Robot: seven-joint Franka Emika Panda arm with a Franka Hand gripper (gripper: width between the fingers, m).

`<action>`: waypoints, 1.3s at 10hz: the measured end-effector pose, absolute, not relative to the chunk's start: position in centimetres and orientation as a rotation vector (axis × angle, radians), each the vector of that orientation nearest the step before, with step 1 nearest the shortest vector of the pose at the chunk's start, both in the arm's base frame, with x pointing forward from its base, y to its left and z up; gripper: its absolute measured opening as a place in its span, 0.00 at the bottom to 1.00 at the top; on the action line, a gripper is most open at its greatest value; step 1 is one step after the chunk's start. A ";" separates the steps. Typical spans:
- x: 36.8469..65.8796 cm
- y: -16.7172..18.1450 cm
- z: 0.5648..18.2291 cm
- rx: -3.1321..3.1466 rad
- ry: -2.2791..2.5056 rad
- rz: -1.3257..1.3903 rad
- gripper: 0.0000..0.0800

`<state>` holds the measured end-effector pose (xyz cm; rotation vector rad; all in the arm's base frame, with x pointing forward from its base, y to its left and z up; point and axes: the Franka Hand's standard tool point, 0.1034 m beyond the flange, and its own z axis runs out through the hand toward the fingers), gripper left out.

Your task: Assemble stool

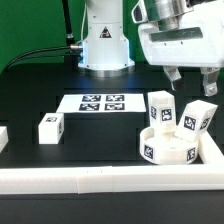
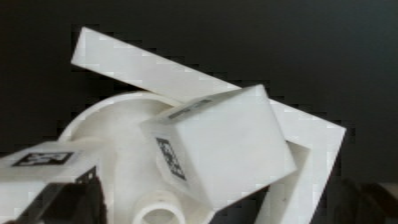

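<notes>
The arm's white base [image 1: 104,42] stands upright at the back of the exterior view, near its middle, with the upper links running out of the picture. The gripper [image 1: 192,82] hangs at the exterior view's upper right, its broad white body roughly level. Its two light fingers [image 1: 172,75] point downward, slightly tilted, and are spread wide apart with an open gap between them.
</notes>
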<state>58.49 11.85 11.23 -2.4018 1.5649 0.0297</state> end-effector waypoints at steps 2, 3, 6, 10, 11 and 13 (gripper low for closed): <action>58.4 11.5 11.1 -2.572 1.301 -0.001 0.81; 58.2 11.1 11.1 -2.701 1.100 -0.007 0.81; 59.2 12.1 12.2 -2.965 0.506 -0.014 0.81; 59.5 11.8 12.0 -3.053 0.024 -0.027 0.81; 59.4 11.8 12.0 -3.054 -0.054 -0.030 0.81; 59.8 11.7 11.4 -3.087 -0.439 -0.076 0.81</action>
